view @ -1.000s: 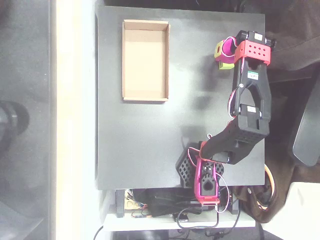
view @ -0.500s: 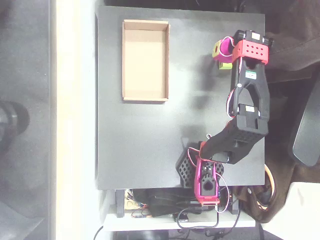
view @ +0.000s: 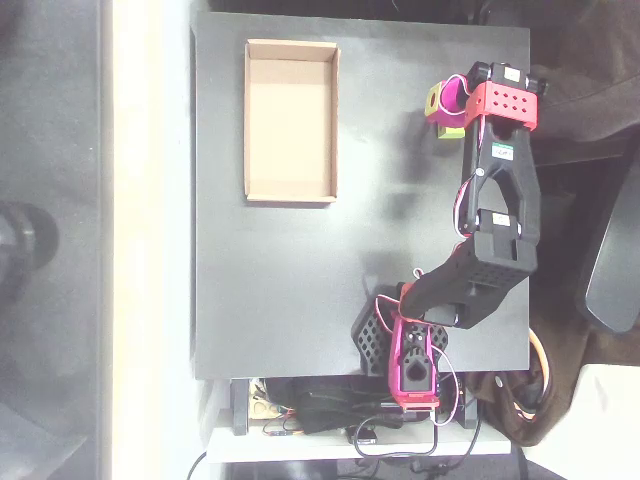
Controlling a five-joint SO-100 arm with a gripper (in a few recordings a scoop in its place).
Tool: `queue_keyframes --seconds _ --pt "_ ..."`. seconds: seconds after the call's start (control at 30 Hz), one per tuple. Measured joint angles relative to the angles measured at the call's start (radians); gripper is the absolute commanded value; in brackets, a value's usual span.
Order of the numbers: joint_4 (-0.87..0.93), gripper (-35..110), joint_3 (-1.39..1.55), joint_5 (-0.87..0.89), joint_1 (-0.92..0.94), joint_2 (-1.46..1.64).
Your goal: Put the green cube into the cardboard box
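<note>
Empty box (view: 291, 119) at upper left of black table (view: 280, 280); well apart to the right, magenta gripper (view: 447, 108) low over the table, yellow-green bit under it likely the cube (view: 452, 130), mostly hidden; grip open or clenched: cannot tell

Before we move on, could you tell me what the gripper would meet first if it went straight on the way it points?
In the overhead view the gripper points left; bare table follows, then probably the box wall. Height is unclear.
</note>
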Motion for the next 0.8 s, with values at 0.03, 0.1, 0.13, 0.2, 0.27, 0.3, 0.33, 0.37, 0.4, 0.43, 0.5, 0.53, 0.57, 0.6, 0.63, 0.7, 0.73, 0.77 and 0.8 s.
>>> queue_keyframes --seconds 0.03,0.1,0.13,0.2,0.27,0.3,0.33,0.37,0.4,0.43,0.5,0.53,0.57,0.6,0.63,0.7,0.73,0.77,0.8 --pt "0.0 23 0.0 0.0 0.0 0.0" --pt "0.0 17 0.0 -0.006 0.0 0.0" --pt "0.0 15 0.0 -0.006 0.003 0.002" --pt "0.0 12 0.0 -0.006 0.015 0.002" --pt "0.0 11 -0.002 -0.006 0.015 0.002" --pt "0.0 11 -0.002 -0.006 0.015 0.002" --pt "0.0 11 -0.002 -0.006 0.015 0.002" --pt "0.0 11 -0.002 -0.006 0.015 0.002" --pt "0.0 11 -0.002 -0.006 0.015 0.002" --pt "0.0 11 -0.002 -0.006 0.015 0.002" --pt "0.0 11 -0.002 -0.006 0.015 0.002" --pt "0.0 11 -0.002 -0.006 0.015 0.002" --pt "0.0 11 -0.002 -0.006 0.015 0.002" --pt "0.0 11 -0.003 -0.005 0.015 0.002" --pt "0.0 11 -0.005 0.0 0.015 0.002" --pt "0.0 11 -0.005 -0.003 0.015 0.008" --pt "0.0 11 -0.003 -0.011 0.015 0.012" --pt "0.0 11 -0.002 -0.011 0.015 0.023" --pt "0.0 11 -0.002 -0.011 0.014 0.034"
